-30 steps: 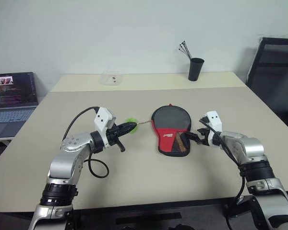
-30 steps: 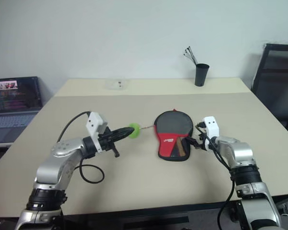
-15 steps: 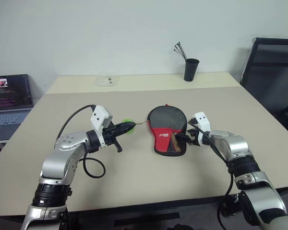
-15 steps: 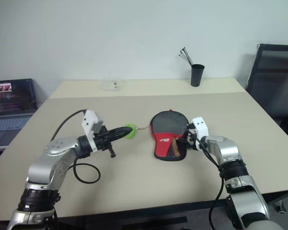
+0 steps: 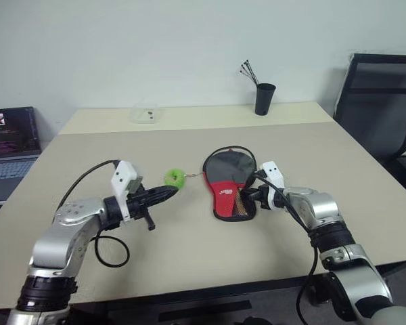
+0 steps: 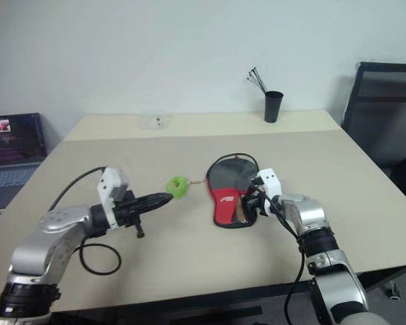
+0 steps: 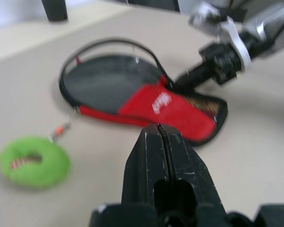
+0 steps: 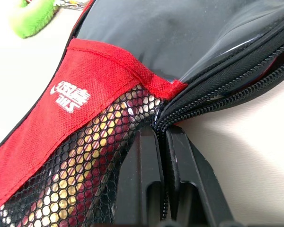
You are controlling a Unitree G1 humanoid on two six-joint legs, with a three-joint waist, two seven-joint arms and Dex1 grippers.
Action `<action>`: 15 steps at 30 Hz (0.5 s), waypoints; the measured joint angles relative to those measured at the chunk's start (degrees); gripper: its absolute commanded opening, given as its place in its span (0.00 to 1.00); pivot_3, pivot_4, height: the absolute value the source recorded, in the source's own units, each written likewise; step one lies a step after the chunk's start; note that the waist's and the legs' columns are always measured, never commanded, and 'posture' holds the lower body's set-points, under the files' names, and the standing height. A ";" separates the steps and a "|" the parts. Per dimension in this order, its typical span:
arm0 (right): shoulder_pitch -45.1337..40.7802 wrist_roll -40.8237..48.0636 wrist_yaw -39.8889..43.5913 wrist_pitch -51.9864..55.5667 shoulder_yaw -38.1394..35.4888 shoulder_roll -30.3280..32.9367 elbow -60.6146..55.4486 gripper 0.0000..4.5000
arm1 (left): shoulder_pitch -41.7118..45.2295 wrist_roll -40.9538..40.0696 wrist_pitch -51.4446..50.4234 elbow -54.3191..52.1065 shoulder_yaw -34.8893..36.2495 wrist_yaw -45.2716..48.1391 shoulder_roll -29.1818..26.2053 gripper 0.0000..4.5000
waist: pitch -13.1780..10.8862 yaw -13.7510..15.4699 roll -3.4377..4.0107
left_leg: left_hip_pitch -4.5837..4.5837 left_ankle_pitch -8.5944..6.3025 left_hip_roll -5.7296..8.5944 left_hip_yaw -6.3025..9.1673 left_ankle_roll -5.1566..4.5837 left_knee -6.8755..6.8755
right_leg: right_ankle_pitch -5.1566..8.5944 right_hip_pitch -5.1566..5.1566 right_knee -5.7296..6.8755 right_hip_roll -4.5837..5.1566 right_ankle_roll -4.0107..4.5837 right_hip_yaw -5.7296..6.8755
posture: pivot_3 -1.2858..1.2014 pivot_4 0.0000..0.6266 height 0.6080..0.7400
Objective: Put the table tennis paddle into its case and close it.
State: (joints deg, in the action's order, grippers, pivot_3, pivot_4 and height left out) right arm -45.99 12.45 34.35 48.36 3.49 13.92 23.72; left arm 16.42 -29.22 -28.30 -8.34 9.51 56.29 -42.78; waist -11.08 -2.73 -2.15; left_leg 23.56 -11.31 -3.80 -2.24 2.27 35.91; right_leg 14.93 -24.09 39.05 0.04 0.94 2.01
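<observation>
A laptop [image 5: 10,145] sits off the table's [image 5: 189,257] left edge. Left of the case [image 5: 229,189], the left gripper [image 5: 168,193] hovers with its jaws pressed together and empty, just short of the lime-green tag [image 5: 174,178], which lies on its cord beside the case. The case lies mid-table with the paddle inside, its handle [image 8: 113,127] showing through the mesh. At the case's right edge, the right gripper [image 5: 247,197] pinches the zipper seam. Behind the case stand a clear box [image 5: 146,112] and a black cup [image 5: 264,99]; a chair [image 5: 379,108] stands right.
</observation>
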 measured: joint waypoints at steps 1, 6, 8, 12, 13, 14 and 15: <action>0.06 0.02 -0.24 0.61 -0.03 -0.40 -0.46 0.01 | -0.55 -0.02 -0.06 -0.06 0.03 0.62 -0.50 0.00 | 0.00 -0.04 0.00 | 0.00 0.00 0.00 0.00 0.00 -0.02 | 0.01 0.00 0.00 0.00 0.01 -0.02 | 0.52 0.24 1.00; 0.60 0.48 -1.05 5.25 -0.10 -4.09 -4.33 0.01 | -2.97 -1.29 -0.31 -1.60 0.17 2.41 -1.43 0.00 | 0.00 -0.56 0.00 | 0.00 0.00 -0.05 0.01 0.00 -0.09 | 0.01 -0.07 0.00 -0.02 0.02 -0.04 | 0.52 0.24 1.00; 1.80 1.63 -1.11 7.54 0.57 -6.28 -7.18 0.01 | -3.85 -1.99 -0.42 -3.03 0.21 3.03 -1.94 0.00 | 0.00 -0.57 0.00 | 0.02 0.00 -0.07 0.03 0.00 -0.13 | 0.03 -0.09 0.00 -0.04 0.05 -0.02 | 0.52 0.24 1.00; 4.14 2.56 -1.81 11.19 2.91 -9.49 -12.67 0.01 | -5.11 -2.57 -0.85 -4.70 0.48 3.16 -2.16 0.00 | -0.01 -0.42 0.01 | 0.12 0.00 -0.04 0.07 0.00 -0.12 | 0.04 -0.12 -0.02 -0.02 0.07 0.02 | 0.52 0.24 1.00; 4.88 2.83 -2.08 11.92 3.41 -10.18 -13.84 0.01 | -5.41 -2.83 -1.16 -4.98 0.62 3.16 -2.24 0.00 | -0.01 -0.36 0.01 | 0.12 0.00 -0.02 0.09 0.01 -0.11 | 0.04 -0.12 -0.03 0.00 0.07 0.02 | 0.52 0.24 1.00; 5.56 2.91 -2.34 12.56 3.89 -10.67 -14.96 0.01 | -5.78 -3.16 -1.32 -5.20 0.79 3.19 -2.36 0.00 | -0.01 -0.32 0.01 | 0.14 -0.01 -0.01 0.09 0.01 -0.10 | 0.04 -0.13 -0.03 0.01 0.07 0.02 | 0.52 0.24 1.00; 6.66 2.98 -2.78 13.40 4.37 -11.01 -16.83 0.01 | -6.20 -3.40 -1.41 -5.50 0.94 3.27 -2.56 0.00 | -0.01 -0.23 0.01 | 0.15 -0.01 0.00 0.10 0.01 -0.11 | 0.04 -0.13 -0.05 0.03 0.07 0.04 | 0.52 0.24 1.00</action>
State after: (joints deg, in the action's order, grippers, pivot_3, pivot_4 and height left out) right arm -39.33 15.43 31.57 61.76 7.86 2.91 6.89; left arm 10.22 -32.62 -29.70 -13.83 10.45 59.56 -45.34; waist -11.09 -2.96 -2.14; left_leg 23.72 -11.32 -3.80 -2.14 2.28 35.80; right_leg 14.97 -24.22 38.99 0.07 1.01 2.04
